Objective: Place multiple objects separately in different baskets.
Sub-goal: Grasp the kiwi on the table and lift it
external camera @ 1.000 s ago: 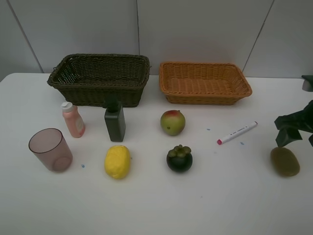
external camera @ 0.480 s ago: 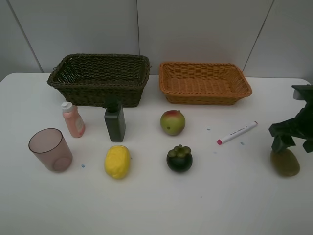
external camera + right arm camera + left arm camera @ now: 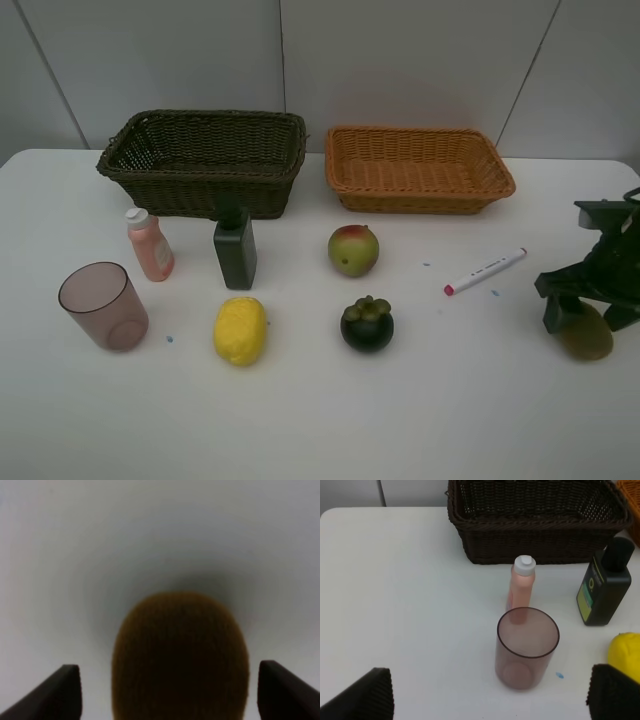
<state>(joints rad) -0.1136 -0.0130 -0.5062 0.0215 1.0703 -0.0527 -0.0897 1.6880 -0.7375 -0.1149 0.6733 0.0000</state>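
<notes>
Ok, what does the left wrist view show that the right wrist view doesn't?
Only the left wrist view: the dark basket, pink bottle, dark green bottle, tinted cup and an edge of the lemon. Only the right wrist view: the kiwi, close up between the open right gripper, gaps either side. Both: the white table and that arm's own fingertips, spread apart.

The right end effector, seen near the table's right edge, is built of black, angular, blocky parts, and a flat, bracket-like piece is mounted above them. Finer detail is lost to distance. In the wrist view the right fingers are shown as dark, smooth, blurred wedges. Of the left end effector only the left fingers are shown: black, rounded at the corners, with a finely ribbed surface.
</notes>
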